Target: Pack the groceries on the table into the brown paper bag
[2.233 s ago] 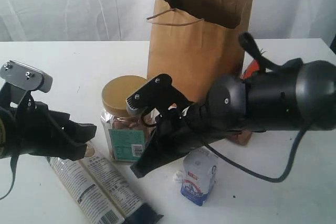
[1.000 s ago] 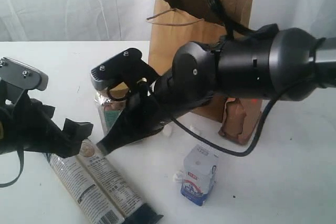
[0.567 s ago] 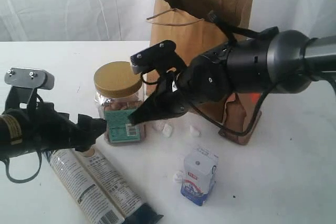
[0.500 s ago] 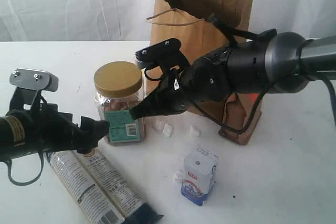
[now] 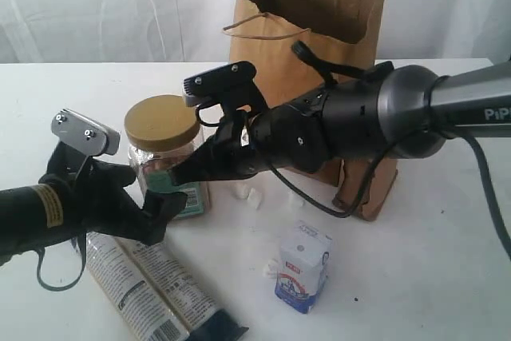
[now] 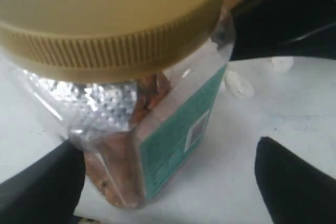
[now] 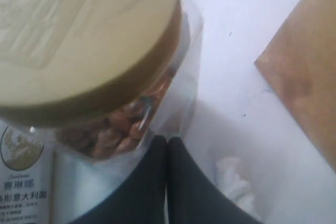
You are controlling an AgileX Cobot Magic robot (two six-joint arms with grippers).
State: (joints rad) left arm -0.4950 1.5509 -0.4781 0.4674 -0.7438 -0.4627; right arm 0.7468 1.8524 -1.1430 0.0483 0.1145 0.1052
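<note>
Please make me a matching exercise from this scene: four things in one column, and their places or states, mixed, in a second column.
Things:
1 yellow-lidded jar
2 blue-white carton
3 noodle pack
4 brown paper bag

Places or states:
a lying flat
b standing open, behind the others
c between the fingers of the open left gripper
d upright, away from both grippers

Pairs: 1-c; 2-d; 3-a; 4-b

Right arm (image 5: 375,113) across bag (image 5: 319,5) front

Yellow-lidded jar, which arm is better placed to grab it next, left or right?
Left, probably. The left tool is open, a finger on each side of the jar; the right tool is shut, tips at the jar's wall, and would need reopening.
</note>
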